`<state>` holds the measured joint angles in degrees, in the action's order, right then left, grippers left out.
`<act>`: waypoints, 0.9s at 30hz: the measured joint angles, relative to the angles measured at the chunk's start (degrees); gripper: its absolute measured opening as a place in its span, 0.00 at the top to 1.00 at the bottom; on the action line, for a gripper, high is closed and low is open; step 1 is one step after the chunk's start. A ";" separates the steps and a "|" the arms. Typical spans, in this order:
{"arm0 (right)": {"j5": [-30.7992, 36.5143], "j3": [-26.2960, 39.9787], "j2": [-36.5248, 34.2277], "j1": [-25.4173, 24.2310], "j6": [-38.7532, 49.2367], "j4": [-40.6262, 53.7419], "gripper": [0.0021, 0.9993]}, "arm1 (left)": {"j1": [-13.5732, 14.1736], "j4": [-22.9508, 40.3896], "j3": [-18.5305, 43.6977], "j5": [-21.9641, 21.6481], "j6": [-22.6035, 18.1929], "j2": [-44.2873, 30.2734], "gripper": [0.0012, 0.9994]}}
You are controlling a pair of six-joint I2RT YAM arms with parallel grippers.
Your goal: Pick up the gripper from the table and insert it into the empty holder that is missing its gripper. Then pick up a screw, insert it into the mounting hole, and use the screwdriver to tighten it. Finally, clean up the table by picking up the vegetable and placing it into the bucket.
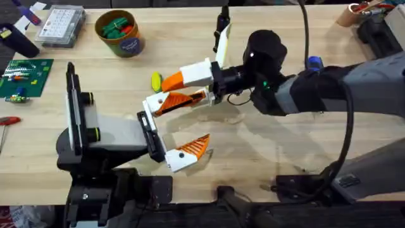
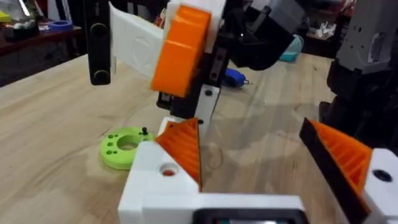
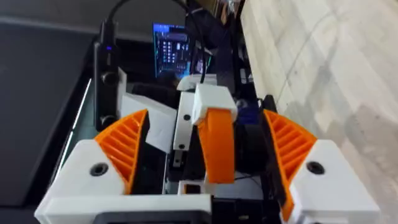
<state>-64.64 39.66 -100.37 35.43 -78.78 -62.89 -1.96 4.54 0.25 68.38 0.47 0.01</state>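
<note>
The orange ribbed gripper [image 1: 183,101] sits in the white holder [image 1: 155,104] on my left arm's black rail, pointing right. In the left wrist view the gripper [image 2: 185,149] rises from the holder [image 2: 155,180], whose round hole shows orange inside. My left gripper [image 2: 249,124] is open with nothing between its fingers. My right gripper [image 3: 205,115] is open, its fingers [image 1: 190,75] wide apart on either side of the seated gripper [image 3: 216,146], not touching it. The yellow vegetable [image 1: 155,80] lies just beyond. A black screw [image 2: 144,130] stands on a lime disc [image 2: 124,148]. The bucket [image 1: 120,31] stands at the back left.
The bucket holds green and red pieces. A clear parts box [image 1: 60,25] and a green board [image 1: 25,76] lie at the far left, and a red-handled screwdriver [image 1: 6,120] at the left edge. A small blue item [image 1: 314,62] lies behind the right arm.
</note>
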 joint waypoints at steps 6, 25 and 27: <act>0.35 0.00 -0.01 -3.73 0.01 0.00 0.01 | 0.00 0.00 0.00 0.00 0.00 -0.02 0.02; 10.70 4.27 0.02 -12.81 16.99 4.44 0.01 | 0.00 0.00 0.00 0.00 0.00 0.00 0.02; 12.70 7.62 0.03 -12.98 21.01 12.02 0.01 | 0.00 0.00 0.00 0.00 0.00 -0.02 0.02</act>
<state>-51.94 47.28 -100.34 22.45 -57.77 -50.87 -1.96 4.54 0.25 68.38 0.47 -0.01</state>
